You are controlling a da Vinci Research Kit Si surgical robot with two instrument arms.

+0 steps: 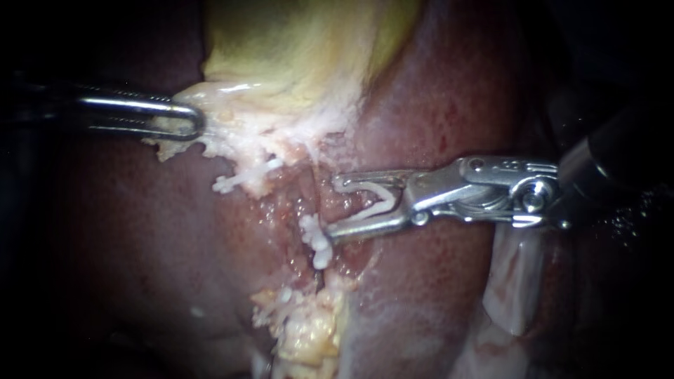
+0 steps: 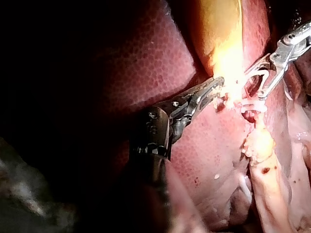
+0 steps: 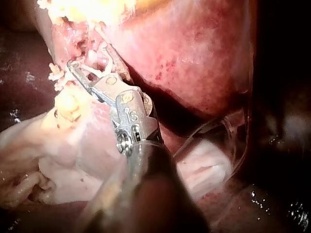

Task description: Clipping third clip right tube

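Left instrument (image 1: 191,121), upper left: end effector clamped on pale edge of gallbladder (image 1: 281,63). Right instrument (image 1: 334,208), frame centre: end effector wide apart, carrying white loaded clip (image 1: 377,203), just right of tube (image 1: 324,198). Placed clip (image 1: 317,245) just below.

The left instrument (image 1: 191,121) has its jaws clamped; the right instrument (image 1: 334,208) has them spread.
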